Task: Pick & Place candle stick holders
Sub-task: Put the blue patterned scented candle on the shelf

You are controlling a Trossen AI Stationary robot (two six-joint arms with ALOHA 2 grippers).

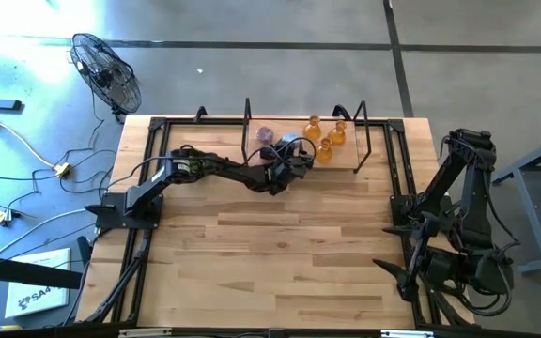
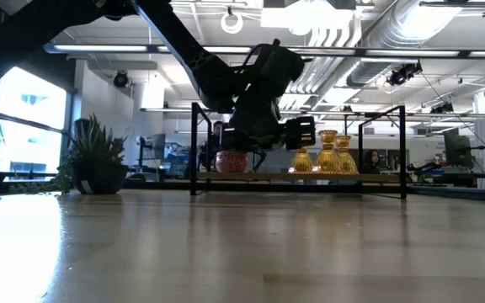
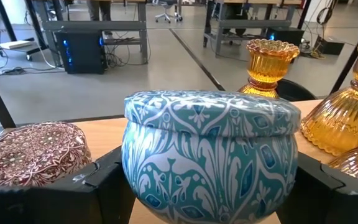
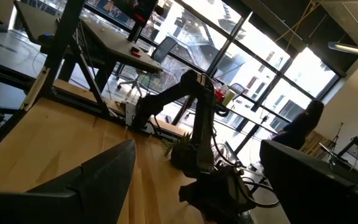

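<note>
The left tool reaches across the far side of the surface and brackets the light blue patterned holder. In the left wrist view one dark finger stands on each side of it, close to its wall. Whether the pads actually press the tin I cannot tell, so the grip may not yet be made.

The holder stands among the others near the far edge. A pink patterned holder sits just beside it on one side, and the amber holders crowd close on the other, one ribbed amber body very near the finger there.

The main risk is that crowding. If the left tool shifts sideways or lifts at a tilt, a finger could knock the pink or amber neighbour and tip it; the narrow-necked amber ones look easiest to topple.

The blue holder's bulging, smooth wall could also slip from a light or off-centre pinch, dropping it among the rest.

The right tool waits wide apart at the near right corner.
</note>
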